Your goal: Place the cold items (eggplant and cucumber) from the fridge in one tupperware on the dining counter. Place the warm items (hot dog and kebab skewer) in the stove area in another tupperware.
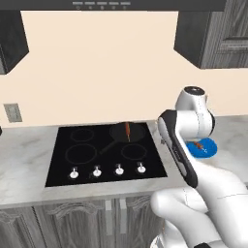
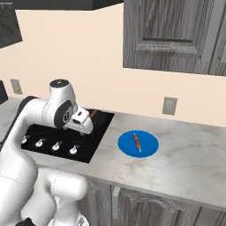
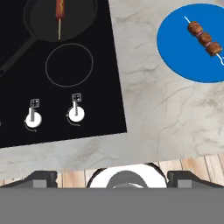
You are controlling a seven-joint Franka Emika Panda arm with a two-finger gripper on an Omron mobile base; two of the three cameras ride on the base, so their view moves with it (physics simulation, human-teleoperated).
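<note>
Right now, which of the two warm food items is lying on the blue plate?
The kebab skewer lies on the blue plate on the counter; the hot dog sits in the black pan on the stove.

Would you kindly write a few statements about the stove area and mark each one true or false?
1. The hot dog lies in the black pan on the cooktop. True.
2. The kebab skewer rests on a red plate. False: it rests on the blue plate.
3. The blue plate sits on the cooktop. False: it sits on the marble counter, beside the cooktop.
4. The tool is open and holds nothing. True.
5. The cooktop has knobs along its front edge. True.
</note>
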